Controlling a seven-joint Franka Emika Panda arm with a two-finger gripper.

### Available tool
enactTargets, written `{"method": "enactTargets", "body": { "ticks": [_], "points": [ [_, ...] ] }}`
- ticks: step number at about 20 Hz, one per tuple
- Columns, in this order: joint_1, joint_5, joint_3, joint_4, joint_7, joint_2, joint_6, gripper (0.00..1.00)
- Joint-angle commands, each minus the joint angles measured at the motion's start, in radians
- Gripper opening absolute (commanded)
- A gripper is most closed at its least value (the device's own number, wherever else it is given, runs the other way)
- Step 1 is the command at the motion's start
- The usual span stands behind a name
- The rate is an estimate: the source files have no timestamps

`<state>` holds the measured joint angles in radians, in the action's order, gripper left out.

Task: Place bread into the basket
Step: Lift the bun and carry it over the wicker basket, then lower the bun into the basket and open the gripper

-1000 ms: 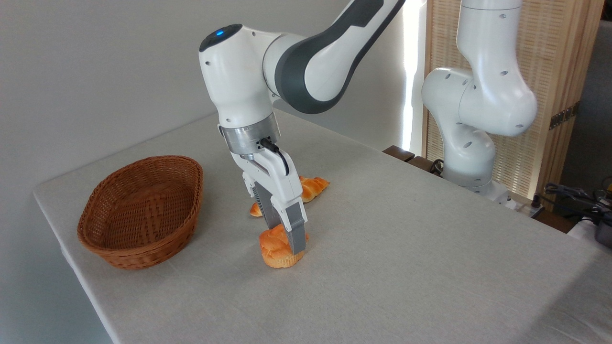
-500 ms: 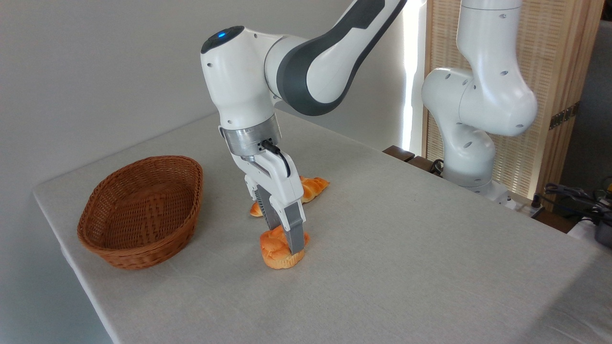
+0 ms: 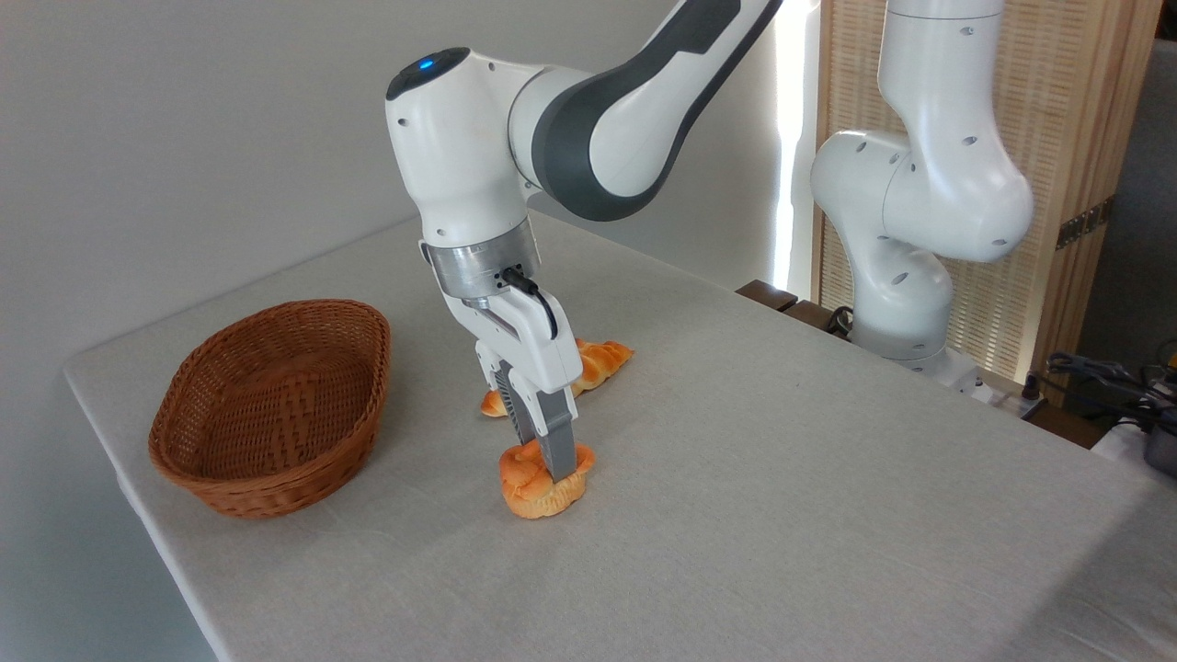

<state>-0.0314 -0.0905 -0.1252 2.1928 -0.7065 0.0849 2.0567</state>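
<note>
Since earlier, narrowed jaws of gripper [image 3: 549, 471] onto bread [image 3: 544, 482], centre frame, on desk [image 3: 782, 478]; basket [image 3: 274, 405] left, awaiting transfer.

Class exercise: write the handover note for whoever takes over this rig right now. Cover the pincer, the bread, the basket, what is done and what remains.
Pincer: closing on the bun, which sits on the table.
Basket: empty, left of the bun.
Braided loaf: behind the pincer, not the target.
Done: reach to the bun.
Left: finish grasp, lift, carry left, release in basket.
</note>
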Motion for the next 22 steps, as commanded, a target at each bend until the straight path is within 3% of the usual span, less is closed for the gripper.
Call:
{"method": "enactTargets", "body": {
  "ticks": [1,5,8,10,12,15,19,22],
  "points": [
    [-0.001,-0.015,0.009,-0.013,-0.004,0.006,0.013,0.28],
    [-0.004,0.006,-0.011,-0.148,0.004,0.006,-0.091,0.3],
    [-0.004,0.102,-0.04,-0.246,0.002,-0.019,-0.087,0.36],
    [-0.004,0.153,-0.073,-0.321,0.005,-0.072,-0.086,0.38],
    [-0.004,0.156,-0.102,-0.384,0.005,-0.135,-0.07,0.42],
    [-0.004,0.153,-0.168,-0.456,0.034,-0.243,0.066,0.42],
    [-0.004,0.143,-0.214,-0.459,0.059,-0.33,0.287,0.53],
    [-0.002,0.094,-0.226,-0.458,0.056,-0.35,0.303,0.86]
  ]
}}
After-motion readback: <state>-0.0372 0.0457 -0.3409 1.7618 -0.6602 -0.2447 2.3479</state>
